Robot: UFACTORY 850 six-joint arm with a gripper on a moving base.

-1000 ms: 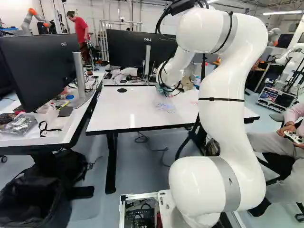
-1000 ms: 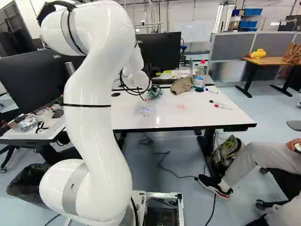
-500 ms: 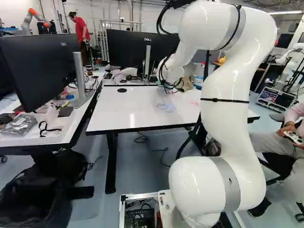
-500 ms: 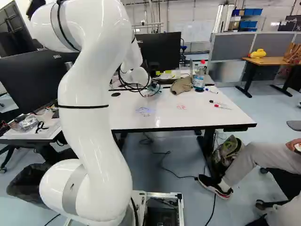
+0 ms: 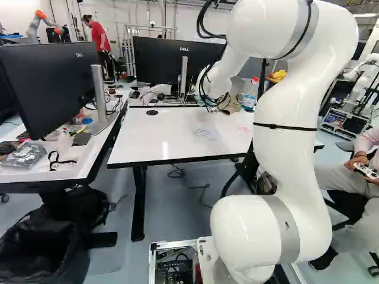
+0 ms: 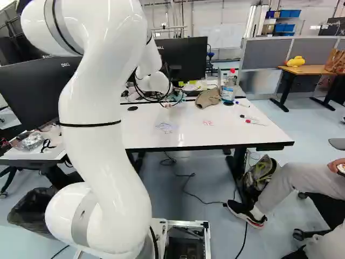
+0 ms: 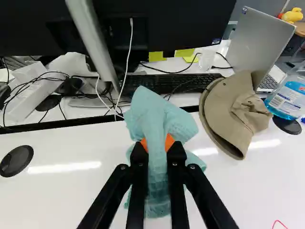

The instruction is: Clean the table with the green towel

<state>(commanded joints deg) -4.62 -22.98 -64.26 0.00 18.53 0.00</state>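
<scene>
Pincer (image 6: pixel 172 100) is clamped on the green towel (image 7: pixel 155 117), at the counter's (image 6: pixel 205 129) far side. Bottle (image 7: pixel 289 98) beside the hat (image 7: pixel 238 112) has blue liquid in it, btw. Only the right base view catches the red marker (image 6: pixel 255 122). Versus a second ago, the arm's (image 6: pixel 105 135) lifted the towel higher.

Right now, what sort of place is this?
Likely a robotics lab: a wheeled-base arm's desk with monitors, another robot behind, and grey partitions beyond.
</scene>
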